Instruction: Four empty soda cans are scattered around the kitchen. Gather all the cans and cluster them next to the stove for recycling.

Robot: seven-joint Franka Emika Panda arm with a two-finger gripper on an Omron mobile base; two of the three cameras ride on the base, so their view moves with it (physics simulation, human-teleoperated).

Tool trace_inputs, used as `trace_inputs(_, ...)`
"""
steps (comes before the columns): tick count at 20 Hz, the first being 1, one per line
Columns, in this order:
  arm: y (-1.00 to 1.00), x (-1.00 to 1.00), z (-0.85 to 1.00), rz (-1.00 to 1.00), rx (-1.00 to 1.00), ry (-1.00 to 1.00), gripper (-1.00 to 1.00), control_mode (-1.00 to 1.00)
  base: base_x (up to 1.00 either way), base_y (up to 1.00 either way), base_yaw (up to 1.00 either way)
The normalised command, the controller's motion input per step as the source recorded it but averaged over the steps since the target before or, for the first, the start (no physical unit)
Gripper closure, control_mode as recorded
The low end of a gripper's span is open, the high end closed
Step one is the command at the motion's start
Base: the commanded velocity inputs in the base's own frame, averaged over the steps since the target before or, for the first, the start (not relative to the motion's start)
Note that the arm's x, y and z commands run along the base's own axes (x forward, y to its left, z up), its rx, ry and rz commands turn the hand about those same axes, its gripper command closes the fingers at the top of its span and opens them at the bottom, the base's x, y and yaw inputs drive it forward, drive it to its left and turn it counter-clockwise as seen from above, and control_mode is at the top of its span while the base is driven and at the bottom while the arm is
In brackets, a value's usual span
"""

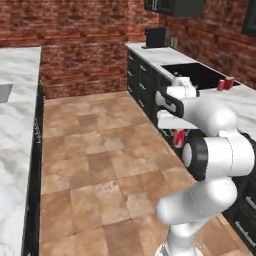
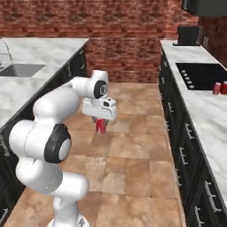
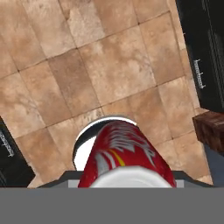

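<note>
The end effector (image 2: 102, 120) hangs over the tiled floor, pointing down, closed on a red soda can (image 2: 102, 126) whose long axis runs along the fingers. To its right, well apart, lies the stove (image 2: 201, 75) on the right-hand bench (image 2: 208, 119), with two cans (image 2: 221, 88) just beside its near edge. The arm is folded, elbow low, forearm reaching forward.
</note>
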Motion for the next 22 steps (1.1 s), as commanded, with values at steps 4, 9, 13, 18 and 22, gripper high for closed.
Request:
trace_inputs(4, 0.00, 0.00, 0.00, 0.00, 0.00, 0.00, 1.00, 1.00, 1.00, -0.53, -0.10)
trace_inputs(9, 0.00, 0.00, 0.00, 0.00, 0.00, 0.00, 1.00, 1.00, 1.00, -0.06, -0.17)
trace_inputs(13, 0.00, 0.00, 0.00, 0.00, 0.00, 0.00, 1.00, 1.00, 0.94, 0.01, -0.24)
trace_inputs(18, 0.00, 0.00, 0.00, 0.00, 0.00, 0.00, 1.00, 1.00, 0.69, 0.00, -0.41)
trace_inputs(22, 0.00, 0.00, 0.00, 0.00, 0.00, 0.00, 1.00, 1.00, 0.47, 0.00, -0.59)
